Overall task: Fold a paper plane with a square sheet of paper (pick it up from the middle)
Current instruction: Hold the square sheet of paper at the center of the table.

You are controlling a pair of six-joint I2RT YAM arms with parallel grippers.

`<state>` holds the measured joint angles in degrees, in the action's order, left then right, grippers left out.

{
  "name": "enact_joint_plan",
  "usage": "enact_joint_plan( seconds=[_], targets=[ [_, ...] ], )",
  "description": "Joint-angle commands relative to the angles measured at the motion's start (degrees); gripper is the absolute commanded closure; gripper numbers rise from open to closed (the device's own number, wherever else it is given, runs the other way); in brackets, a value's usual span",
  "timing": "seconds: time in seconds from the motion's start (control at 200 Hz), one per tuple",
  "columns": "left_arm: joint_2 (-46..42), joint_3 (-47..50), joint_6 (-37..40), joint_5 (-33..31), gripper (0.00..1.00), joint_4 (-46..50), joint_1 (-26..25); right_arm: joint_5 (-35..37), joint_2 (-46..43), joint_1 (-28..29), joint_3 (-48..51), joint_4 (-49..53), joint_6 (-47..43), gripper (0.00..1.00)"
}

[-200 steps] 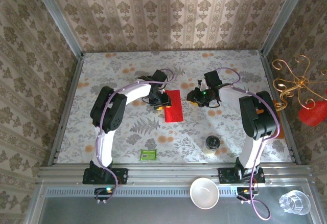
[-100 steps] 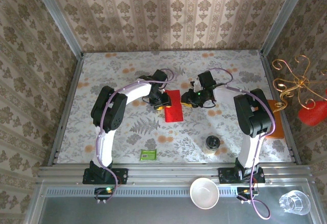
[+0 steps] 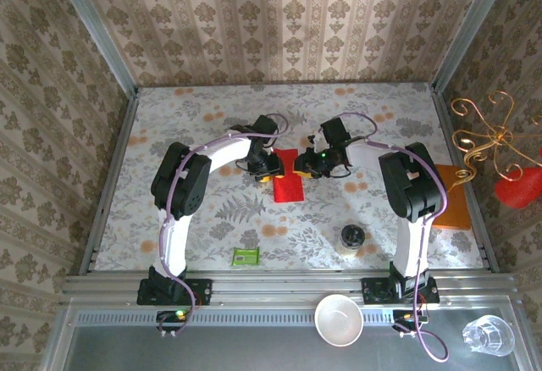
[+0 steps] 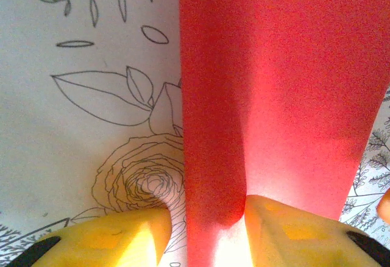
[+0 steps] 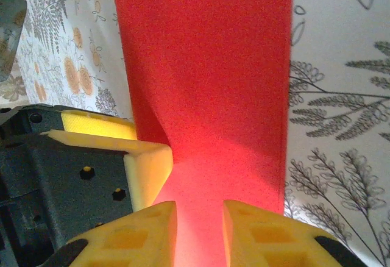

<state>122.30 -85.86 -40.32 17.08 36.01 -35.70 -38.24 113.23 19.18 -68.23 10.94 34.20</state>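
Item one, your square sheet of paper (image 3: pixel 288 176): bright red, folded to a narrow upright strip, it lay flat on the floral table (image 3: pixel 186 134) at mid-table, between your two grippers.

Item two, your left gripper (image 4: pixel 209 238): it sat at the strip's left edge. The yellow jaws stood moderately apart, one fingertip on the bare table and the other on the red paper, with the edge running up through the gap. Nothing was clamped.

Item three, your right gripper (image 5: pixel 200 233): it sat at the strip's right side, opposite the left one. Its jaws were narrow, with red paper showing in the slim gap. You could not tell whether they pinched it.

Item four, surroundings:
- an orange pad (image 3: pixel 453 206) at the table's right edge
- a small jar (image 3: pixel 352 238) near the right arm's base
- a green packet (image 3: pixel 246 257) near the front edge
- a white bowl (image 3: pixel 339 318) and a clear glass (image 3: pixel 487 335) on the near ledge
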Motion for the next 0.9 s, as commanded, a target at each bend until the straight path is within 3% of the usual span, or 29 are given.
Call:
enact_joint_plan(
  seconds=[0.0, 0.19, 0.555, 0.89],
  targets=[
    [13.0, 5.6, -0.3, -1.4, 0.56, -2.4, -2.1, -2.3, 1.9, 0.7, -2.2, 0.9, -1.3, 0.74],
    [13.3, 5.7, -0.4, -1.4, 0.56, -2.4, -2.1, -2.7, 4.0, 1.0, -3.0, 1.3, -1.6, 0.77],
    [11.9, 6.9, -0.7, -1.7, 0.57, -3.2, -2.1, 4.1, 7.3, -0.9, 0.3, 6.3, -2.8, 0.86],
    [-1.6, 4.4, 0.0, -2.5, 0.57, -2.9, -0.2, 8.0, 10.5, -1.0, 0.3, 10.9, -4.9, 0.89]
  ],
)
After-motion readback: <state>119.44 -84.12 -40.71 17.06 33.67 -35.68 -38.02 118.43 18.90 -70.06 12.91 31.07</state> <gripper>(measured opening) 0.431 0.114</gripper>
